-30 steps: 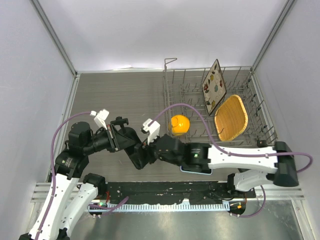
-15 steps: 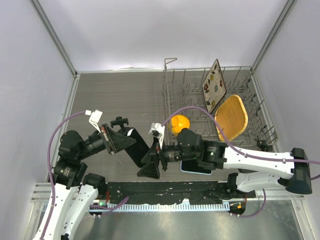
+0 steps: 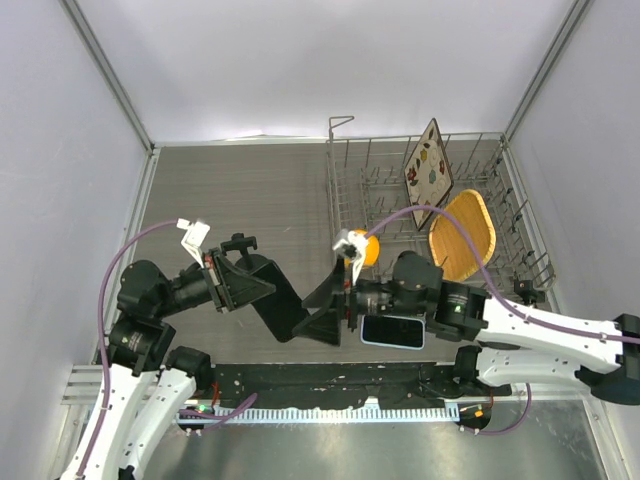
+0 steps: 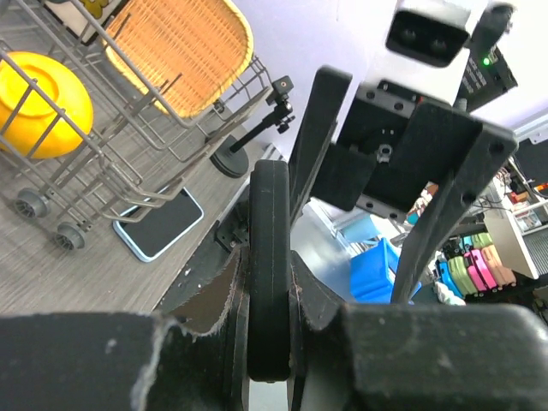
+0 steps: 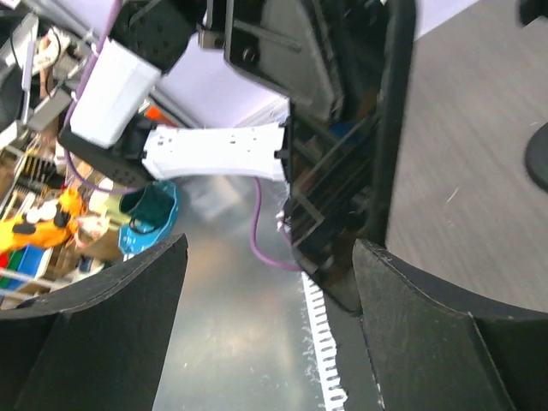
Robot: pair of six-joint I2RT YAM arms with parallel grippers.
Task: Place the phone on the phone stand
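Note:
The phone [image 3: 392, 331], dark-screened with a pale blue rim, lies flat on the table under my right arm; it also shows in the left wrist view [image 4: 161, 224]. My left gripper [image 3: 262, 290] is shut on a black phone-sized slab [image 3: 285, 312], seen edge-on between its jaws [image 4: 270, 223]. I cannot tell whether this slab belongs to the phone stand. My right gripper [image 3: 325, 312] stands open just right of the slab, with nothing between its fingers [image 5: 270, 257]. A small black stand with a round base and thin arm [image 4: 229, 160] sits by the rack's near right corner [image 3: 527, 290].
A wire dish rack [image 3: 360, 180] fills the back right. It holds a yellow bowl [image 3: 362, 248], a wicker plate [image 3: 462, 235] and a patterned board [image 3: 428, 172]. The metal base rail [image 3: 330, 385] runs along the near edge.
My right gripper has moved up and a little to the right, jaws open. The left gripper keeps its hold on the slab and has moved up.

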